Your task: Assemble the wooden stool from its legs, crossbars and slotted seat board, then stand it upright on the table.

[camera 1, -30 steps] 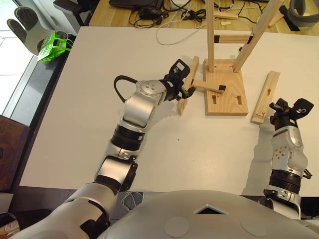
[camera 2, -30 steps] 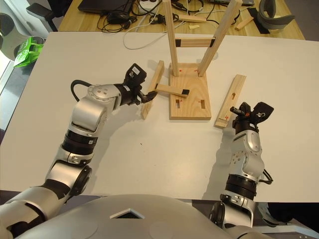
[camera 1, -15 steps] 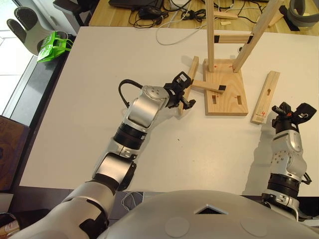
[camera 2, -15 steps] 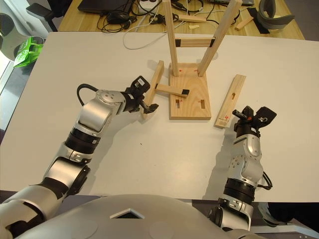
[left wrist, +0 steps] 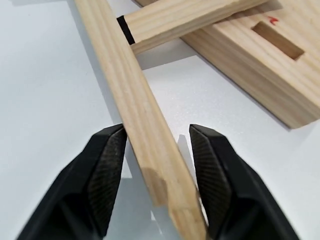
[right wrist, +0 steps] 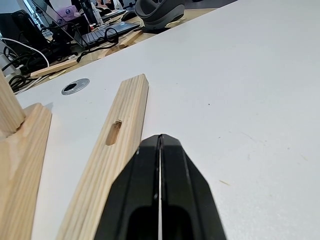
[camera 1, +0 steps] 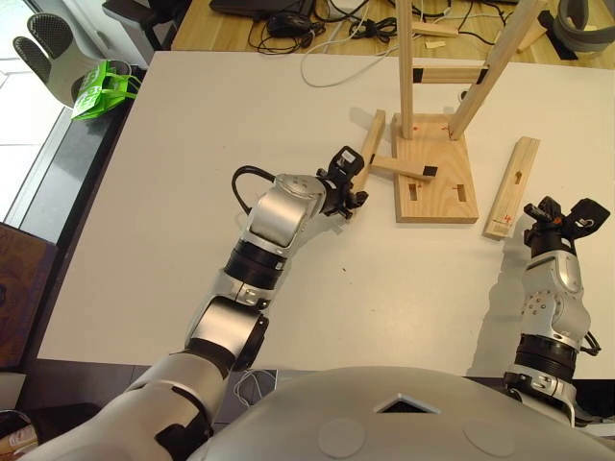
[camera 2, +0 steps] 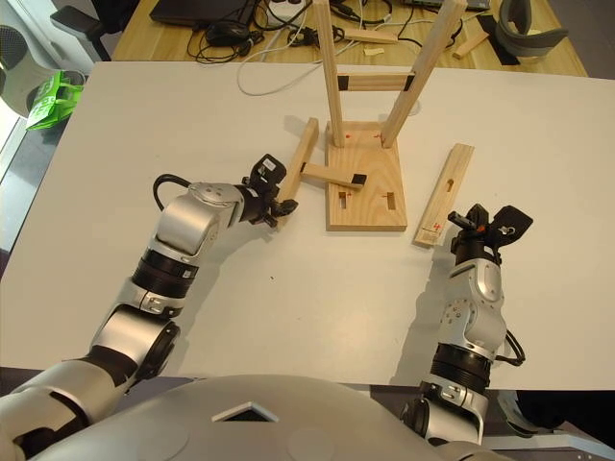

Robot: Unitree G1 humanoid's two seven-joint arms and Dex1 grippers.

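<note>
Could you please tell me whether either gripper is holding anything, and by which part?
Nothing is gripped: the left gripper straddles the near end of the crossbar-fitted leg, jaws open, and the right gripper is shut, empty.

Left arm (camera 1: 264, 240) stretched forward with elbow bent and wrist angled inward, left pincer (left wrist: 156, 137) low at its end with dark ribbed fingers (left wrist: 107, 165) spread apart, right arm (camera 1: 550, 307) close to the body with forearm raised, right pincer (right wrist: 160, 142) pressed flat together
</note>
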